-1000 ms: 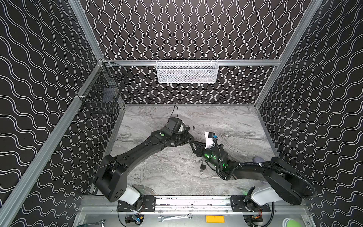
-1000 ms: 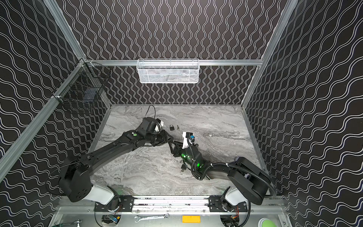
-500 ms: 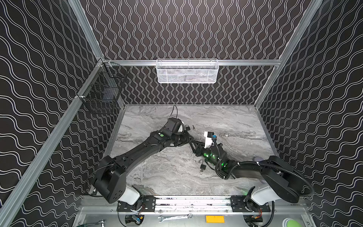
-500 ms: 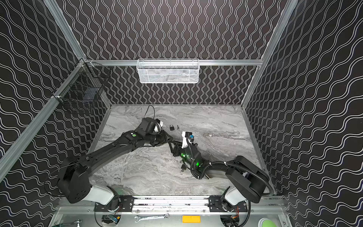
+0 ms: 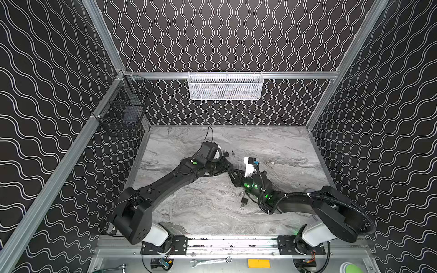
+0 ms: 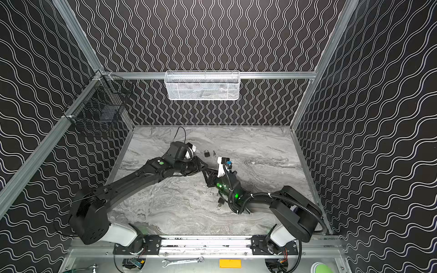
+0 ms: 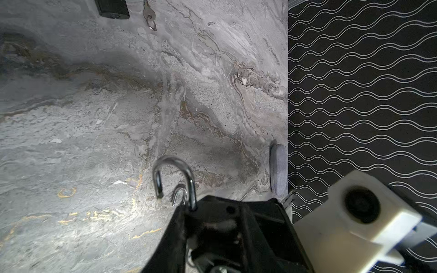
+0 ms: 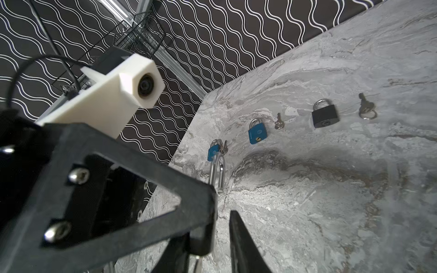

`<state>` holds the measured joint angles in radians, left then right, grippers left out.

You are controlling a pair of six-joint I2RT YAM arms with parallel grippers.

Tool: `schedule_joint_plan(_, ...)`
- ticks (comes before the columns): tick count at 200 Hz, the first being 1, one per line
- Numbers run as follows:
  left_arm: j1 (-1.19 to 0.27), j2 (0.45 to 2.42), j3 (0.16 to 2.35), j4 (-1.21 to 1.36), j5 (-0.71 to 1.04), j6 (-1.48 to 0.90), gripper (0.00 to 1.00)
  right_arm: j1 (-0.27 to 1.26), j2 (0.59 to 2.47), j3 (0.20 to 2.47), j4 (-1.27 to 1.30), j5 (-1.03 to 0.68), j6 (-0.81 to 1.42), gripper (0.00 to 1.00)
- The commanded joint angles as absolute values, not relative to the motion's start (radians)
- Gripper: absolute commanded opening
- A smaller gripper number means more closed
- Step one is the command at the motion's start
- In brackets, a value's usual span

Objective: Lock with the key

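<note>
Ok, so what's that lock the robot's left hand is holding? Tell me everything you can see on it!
The padlock is clamped in the left gripper, its body almost wholly hidden between the black jaws. What shows is the shackle: a smooth, shiny silver metal hoop. It is open: one leg runs into the body, the other ends free in the air. It pokes out over the grey marble table, apparently not touching it.
</note>
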<state>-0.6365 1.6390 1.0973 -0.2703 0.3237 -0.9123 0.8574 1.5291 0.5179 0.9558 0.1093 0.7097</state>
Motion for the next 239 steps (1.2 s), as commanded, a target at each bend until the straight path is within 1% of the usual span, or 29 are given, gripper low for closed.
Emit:
schedule_joint_plan(1, -0.637, 1.634, 1.095, -0.253, 0.357, -0.910, 0.14, 0.854, 1.535, 0.529, 1.000, 0.125, 0.703, 0.27)
schedule_joint_plan(27, -0.637, 1.631, 1.085, -0.245, 0.365, -0.919, 0.14, 0.853, 1.538, 0.532, 1.004, 0.120, 0.697, 0.23)
schedule_joint_plan(77, -0.638, 1.621, 1.075, -0.241, 0.370, -0.923, 0.15, 0.840, 1.543, 0.535, 1.011, 0.095, 0.697, 0.06)
schedule_joint_plan(97, -0.637, 1.616, 1.074, -0.242, 0.362, -0.921, 0.17, 0.833, 1.538, 0.530, 1.011, 0.084, 0.701, 0.00)
schedule_joint_plan(105, -0.637, 1.612, 1.073, -0.238, 0.360, -0.922, 0.19, 0.832, 1.534, 0.528, 1.005, 0.086, 0.701, 0.00)
schedule_joint_plan(113, -0.637, 1.611, 1.072, -0.235, 0.359, -0.921, 0.23, 0.830, 1.531, 0.525, 1.003, 0.083, 0.702, 0.00)
schedule_joint_plan(133, -0.632, 1.600, 1.066, -0.222, 0.352, -0.916, 0.24, 0.828, 1.521, 0.514, 1.009, 0.070, 0.698, 0.00)
schedule_joint_plan(142, -0.630, 1.593, 1.063, -0.210, 0.349, -0.912, 0.29, 0.825, 1.516, 0.508, 1.013, 0.060, 0.692, 0.00)
schedule_joint_plan(153, -0.624, 1.586, 1.064, -0.216, 0.340, -0.904, 0.39, 0.824, 1.510, 0.504, 1.011, 0.055, 0.692, 0.00)
schedule_joint_plan(167, -0.616, 1.576, 1.057, -0.210, 0.331, -0.899, 0.47, 0.822, 1.499, 0.502, 0.998, 0.050, 0.690, 0.00)
schedule_joint_plan(193, -0.595, 1.556, 1.052, -0.208, 0.325, -0.879, 0.64, 0.811, 1.477, 0.487, 0.981, 0.049, 0.692, 0.00)
schedule_joint_plan(222, -0.566, 1.544, 1.059, -0.247, 0.321, -0.829, 0.74, 0.785, 1.433, 0.467, 0.938, 0.035, 0.689, 0.00)
schedule_joint_plan(239, -0.541, 1.536, 1.038, -0.243, 0.337, -0.808, 0.78, 0.769, 1.391, 0.455, 0.889, 0.029, 0.679, 0.00)
